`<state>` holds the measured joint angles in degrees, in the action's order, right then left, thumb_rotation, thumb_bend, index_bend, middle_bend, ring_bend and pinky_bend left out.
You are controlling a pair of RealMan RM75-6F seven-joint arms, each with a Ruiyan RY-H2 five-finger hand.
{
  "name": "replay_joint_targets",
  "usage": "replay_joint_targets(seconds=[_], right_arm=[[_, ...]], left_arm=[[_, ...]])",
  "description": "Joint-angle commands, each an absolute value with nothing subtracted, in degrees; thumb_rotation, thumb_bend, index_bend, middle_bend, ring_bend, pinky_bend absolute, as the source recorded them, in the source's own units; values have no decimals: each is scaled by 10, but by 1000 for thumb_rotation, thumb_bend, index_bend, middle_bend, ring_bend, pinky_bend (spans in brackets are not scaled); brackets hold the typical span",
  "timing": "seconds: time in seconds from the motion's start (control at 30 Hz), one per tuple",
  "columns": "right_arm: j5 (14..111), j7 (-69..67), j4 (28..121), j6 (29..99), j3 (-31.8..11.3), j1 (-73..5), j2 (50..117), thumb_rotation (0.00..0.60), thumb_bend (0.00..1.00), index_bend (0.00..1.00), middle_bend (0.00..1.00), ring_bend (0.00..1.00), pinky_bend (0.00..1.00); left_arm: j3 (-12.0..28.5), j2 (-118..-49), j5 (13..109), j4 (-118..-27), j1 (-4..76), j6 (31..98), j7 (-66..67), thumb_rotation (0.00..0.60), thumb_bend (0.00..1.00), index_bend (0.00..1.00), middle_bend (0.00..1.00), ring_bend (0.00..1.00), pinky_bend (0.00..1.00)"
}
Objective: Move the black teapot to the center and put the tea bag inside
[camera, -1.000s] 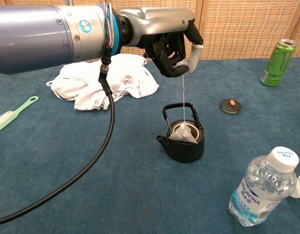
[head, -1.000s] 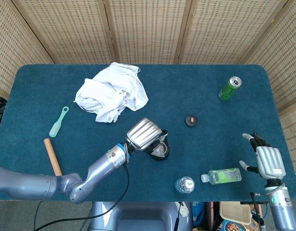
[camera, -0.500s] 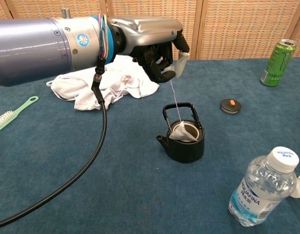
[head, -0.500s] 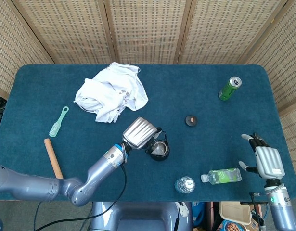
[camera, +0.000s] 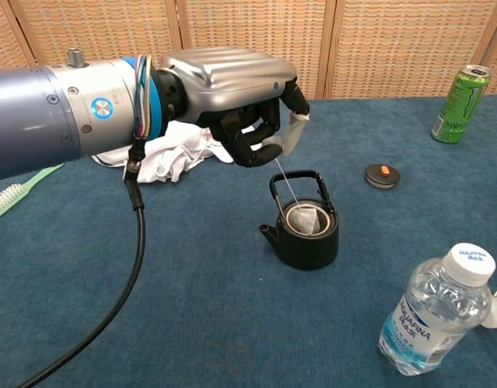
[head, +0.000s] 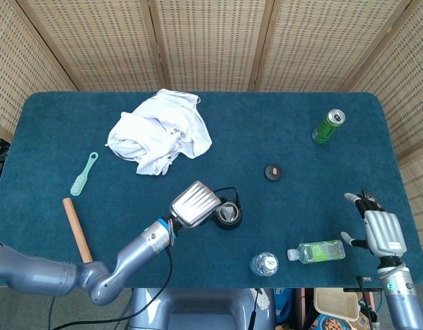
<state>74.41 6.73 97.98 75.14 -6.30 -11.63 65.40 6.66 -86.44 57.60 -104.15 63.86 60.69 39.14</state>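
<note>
While our right hand (head: 380, 230) hovers open by the lying green-labelled bottle (camera: 430, 319), small black iron teapot (camera: 306, 234) mid-table, white tea bag (camera: 307, 219) inside it, string running up-left to our left hand (camera: 240, 105) pinching it, crumpled white cloth (head: 159, 130) beyond.

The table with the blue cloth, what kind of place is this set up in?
Probably a robot test setup indoors, not a real kitchen: woven rattan screens wall off the table, and unrelated props lie scattered on it, such as a white cloth, a green can and a black teapot.
</note>
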Motion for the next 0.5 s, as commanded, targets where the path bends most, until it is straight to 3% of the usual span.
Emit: replay_joint_targets(seconds=[0.03,0.33,0.5], right_arm=[[745,67,980,750,-62,-116,654,600,331,239,302,303,486],[743,68,983,749,-63,-117,650,600,331,239,302,303,486],[742,69,984,749,-63,-115,648,600,331,239,302,303,486]], left_arm=[[51,-864,602,-1046,628,615,393,600,518,593,822,817,791],[19,-872,649,-1038,607,622,424,600,519,550,811,802,788],[4,-878,647,-1037,600,622,470,600,517,413,799,793,785]])
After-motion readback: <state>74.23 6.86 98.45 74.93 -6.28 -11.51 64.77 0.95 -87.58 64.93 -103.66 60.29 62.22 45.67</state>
